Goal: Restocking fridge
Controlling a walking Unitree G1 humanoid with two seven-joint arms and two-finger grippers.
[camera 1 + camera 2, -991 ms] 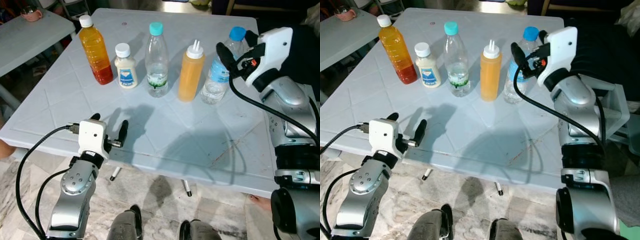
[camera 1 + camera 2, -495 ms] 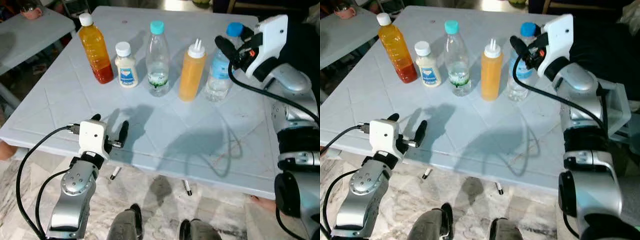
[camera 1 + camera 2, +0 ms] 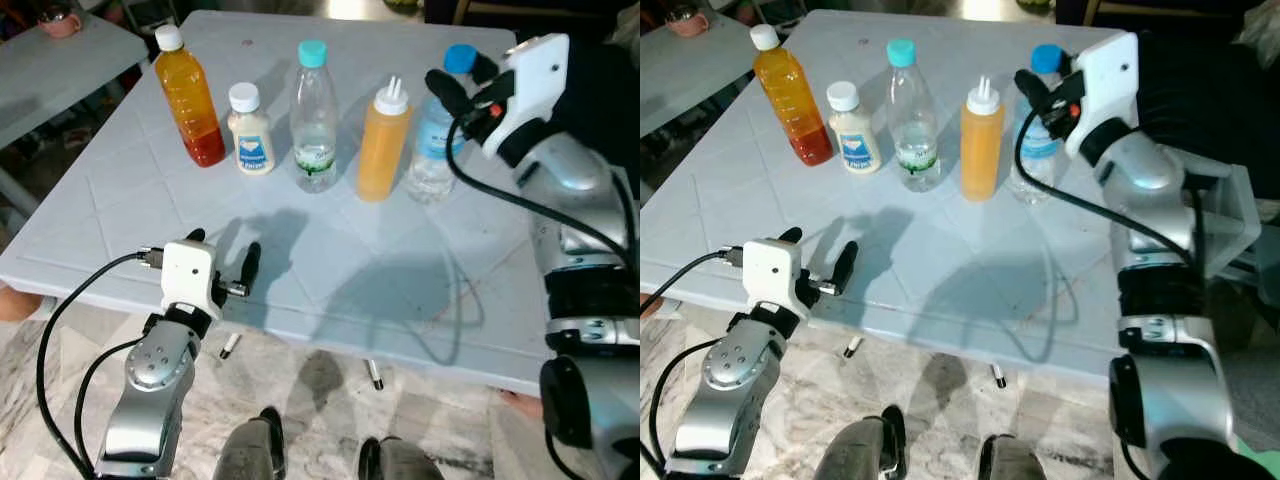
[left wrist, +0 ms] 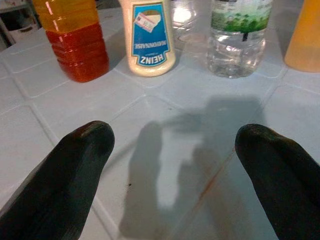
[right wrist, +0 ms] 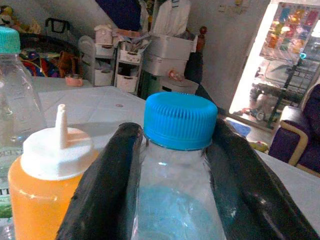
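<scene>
Five containers stand in a row on the white tiled table: an orange drink bottle, a Heinz mayonnaise bottle, a clear bottle with a teal cap, an orange squeeze bottle and a blue-capped water bottle. My right gripper is at the water bottle's top. One black finger lies against each side of its neck. The bottle stands upright on the table. My left gripper hovers open over the table's near edge, nothing between its fingers.
A second white table with a pink cup stands at the far left. A dark chair back is behind my right arm. Marble floor and table legs lie below the near edge. A person's bare foot shows at the lower right.
My right gripper has moved left and forward with its fingers already around the water bottle's neck, and the bottle's top has moved with them. The left arm has barely moved.
</scene>
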